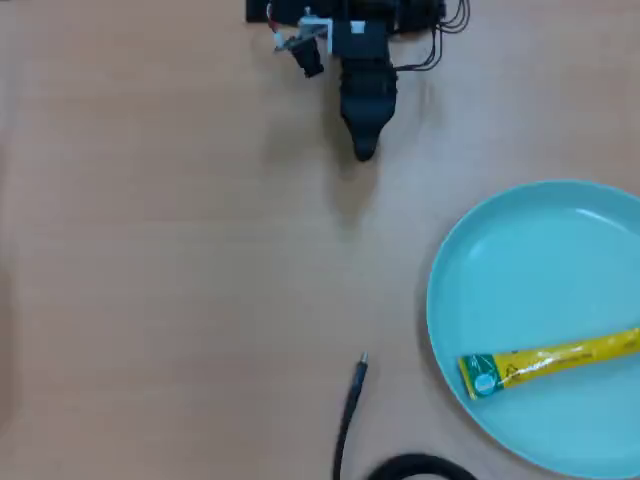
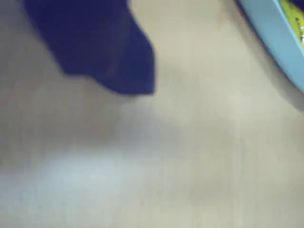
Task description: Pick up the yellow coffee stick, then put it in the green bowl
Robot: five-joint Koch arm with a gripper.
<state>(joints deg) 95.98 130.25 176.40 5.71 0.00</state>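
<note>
Yellow coffee stick [image 1: 548, 361]: judged light, limp, slippery; already laid in green bowl [image 1: 520, 250]. Mid-length pinch advised. Pincer [image 1: 364, 150] aperture cannot be told.

In the overhead view my gripper [image 1: 363, 150] shows as one dark tip, its jaws stacked one behind the other, so I cannot tell how they stand. My base is cut off by the far edge. The green bowl [image 1: 520, 260] runs off the right and near edges, and the yellow coffee stick [image 1: 548, 362] loses its right end at the right edge. The black cable [image 1: 348, 420] leaves at the near edge. My wrist view is blurred: the bowl and stick are slivers at its right edge.
</note>
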